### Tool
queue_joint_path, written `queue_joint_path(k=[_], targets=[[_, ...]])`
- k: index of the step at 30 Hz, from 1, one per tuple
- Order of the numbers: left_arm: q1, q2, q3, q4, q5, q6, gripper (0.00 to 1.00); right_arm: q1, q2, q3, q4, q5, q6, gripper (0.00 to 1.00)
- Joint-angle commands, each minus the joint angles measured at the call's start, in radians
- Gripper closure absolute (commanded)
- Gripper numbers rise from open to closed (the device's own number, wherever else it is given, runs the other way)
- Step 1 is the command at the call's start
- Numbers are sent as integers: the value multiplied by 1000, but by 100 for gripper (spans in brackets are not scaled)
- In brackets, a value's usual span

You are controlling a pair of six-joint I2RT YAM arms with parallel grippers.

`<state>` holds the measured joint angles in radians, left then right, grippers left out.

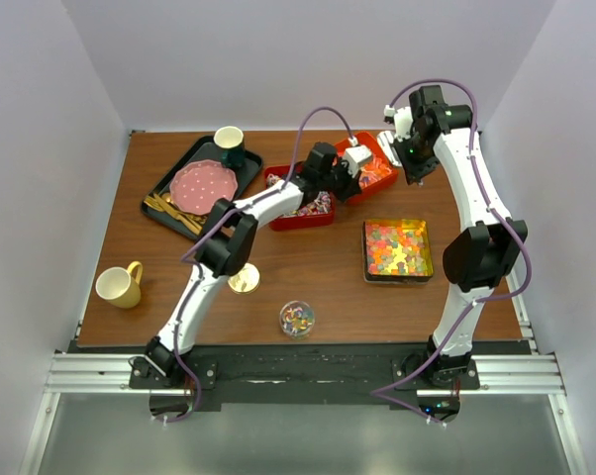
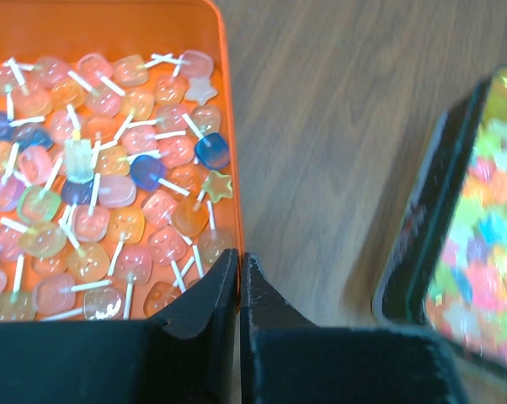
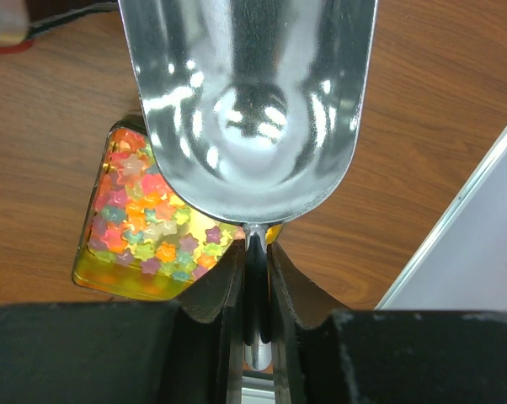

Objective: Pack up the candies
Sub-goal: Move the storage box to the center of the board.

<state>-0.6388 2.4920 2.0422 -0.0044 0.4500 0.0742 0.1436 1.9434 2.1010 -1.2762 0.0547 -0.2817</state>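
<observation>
While the left gripper [image 2: 239,257] pinches the orange tray [image 2: 228,126] by its right wall, fingers closed tight on it, the candies [image 2: 110,185] lie packed inside, just left of the fingertips; right gripper [image 3: 253,251] is clamped on the handle of the silver scoop [image 3: 245,101], and star candies [image 3: 144,219] sit in the black tin [image 2: 422,210] beneath its bowl

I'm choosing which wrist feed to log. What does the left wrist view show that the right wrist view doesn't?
Only the left wrist view: the orange tray of lollipops, its wall pinched by the left hand. Only the right wrist view: the metal scoop, its handle clamped in the right hand. Both: the black tray of star candies and the wooden table.
</observation>
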Motion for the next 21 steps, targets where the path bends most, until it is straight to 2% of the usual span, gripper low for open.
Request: queue_joint_path(k=[1,6,12,21], targets=[[36,-125,-54,-135,93,163,97,-1,-18,31,-5,-32,-8,100],[44,-188,-97,-275,125,280,98,-1,-12,45,-6,-44,-8,100],[44,-333,-340,-338,128,413,99,-1,-17,48,-9,-52,-10,100],[47,-527,-580,-427,133,532,100,-2,-26,53,-37,-113,-74,100]])
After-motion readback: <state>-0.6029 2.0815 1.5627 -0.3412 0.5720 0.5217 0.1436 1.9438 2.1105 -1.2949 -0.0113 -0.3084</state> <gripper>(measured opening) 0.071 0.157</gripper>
